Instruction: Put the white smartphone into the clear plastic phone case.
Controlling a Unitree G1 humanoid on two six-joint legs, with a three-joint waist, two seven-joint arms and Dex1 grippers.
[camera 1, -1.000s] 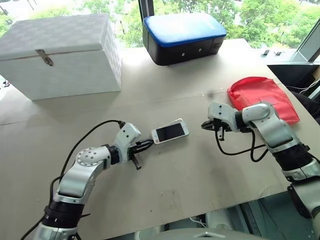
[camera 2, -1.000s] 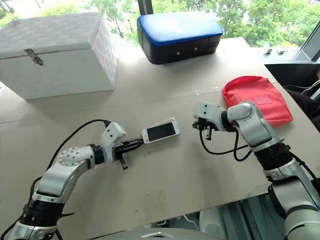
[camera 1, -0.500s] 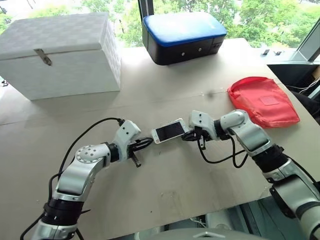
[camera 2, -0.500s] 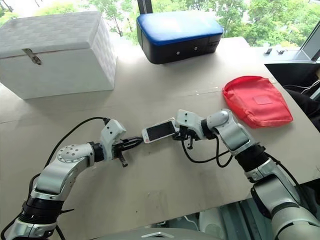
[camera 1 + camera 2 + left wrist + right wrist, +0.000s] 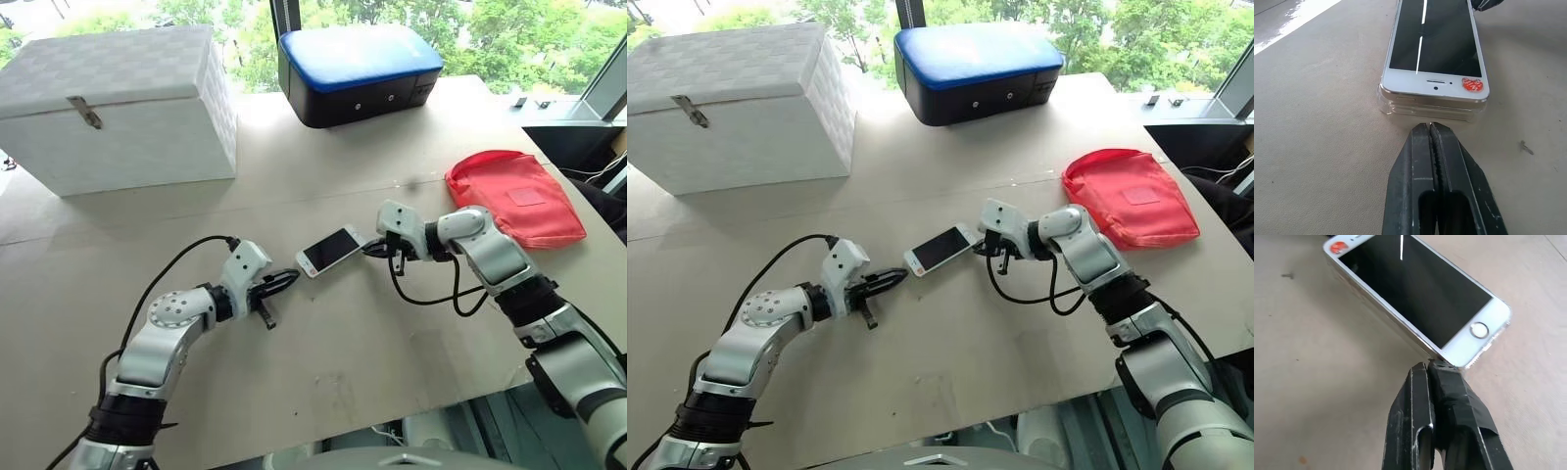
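Note:
The white smartphone (image 5: 330, 251) lies screen up at the middle of the table, resting on the clear plastic phone case (image 5: 1425, 111), whose glossy rim shows beneath the phone's speaker end. My left gripper (image 5: 290, 278) is shut and empty, with its tips just short of that end. My right gripper (image 5: 370, 250) is also shut and holds nothing. Its tips (image 5: 1431, 365) press against the phone's edge near the home button (image 5: 1479, 330).
A red pouch (image 5: 514, 196) lies to the right. At the back of the table (image 5: 323, 372) stand a white latched box (image 5: 118, 103) on the left and a black case with a blue lid (image 5: 358, 73) in the middle. Cables trail from both wrists.
My right gripper has swung in from the right to the phone's home-button end. The phone has turned slightly on the table. The left gripper has stayed in place.

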